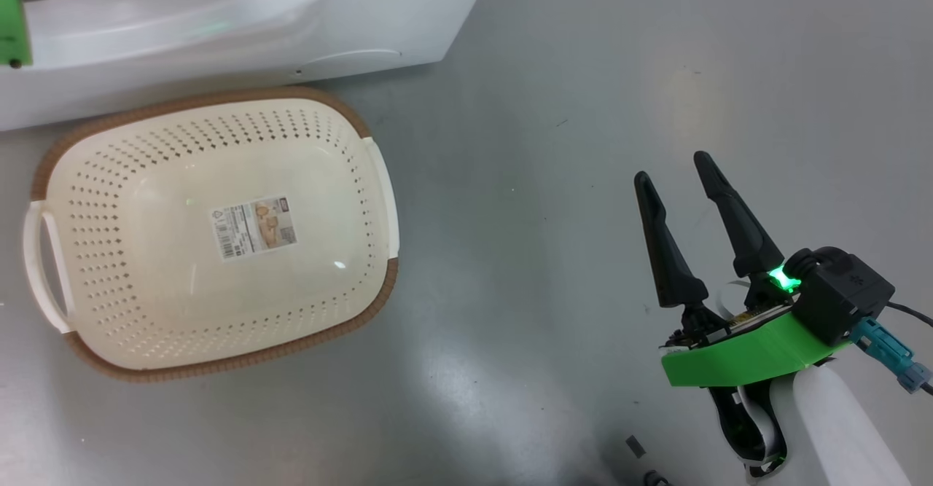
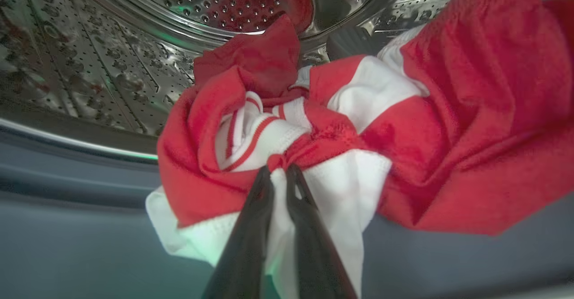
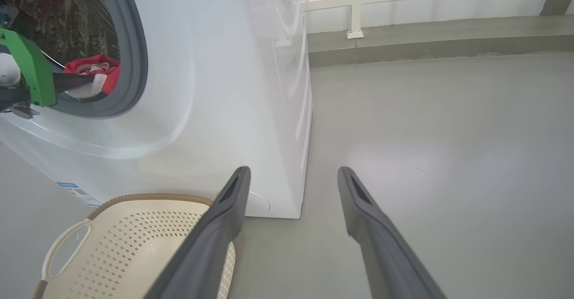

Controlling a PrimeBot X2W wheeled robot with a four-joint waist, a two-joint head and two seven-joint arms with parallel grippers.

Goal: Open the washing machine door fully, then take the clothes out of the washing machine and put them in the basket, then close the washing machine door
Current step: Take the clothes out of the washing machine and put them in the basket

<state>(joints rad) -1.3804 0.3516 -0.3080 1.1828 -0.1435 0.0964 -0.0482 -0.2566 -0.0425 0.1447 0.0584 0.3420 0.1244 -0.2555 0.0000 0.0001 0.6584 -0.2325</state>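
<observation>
Left of the left gripper (image 2: pixel 278 170) lies the bare perforated drum (image 2: pixel 112 66) of the washer (image 3: pixel 215 66). The gripper itself has its two fingers drawn together on a gathered knot of the clothes (image 2: pixel 448 110), where red cloth meets a white panel, with white fabric squeezed up between the tips. The garment sits at the mouth of the drum, draped over the grey gasket (image 3: pixel 138 48) just beneath the fingers, and most of its bulk spreads away to the gripper's right. It looks light, soft and limp. It should offer no resistance, but it will sag and trail from whatever point holds it, so the loose right-hand part may drag across the gasket or catch on the lip as it comes out. A bunched fold near the middle, like the one now pinched, seems a safer hold than a thin hem, which could slip free. The basket (image 1: pixel 146 289) stands empty on the floor (image 1: pixel 547 143) just in front of the washer, off to the left of the right gripper (image 1: pixel 671 167), which hangs above the floor with its fingers spread apart and nothing between them.
</observation>
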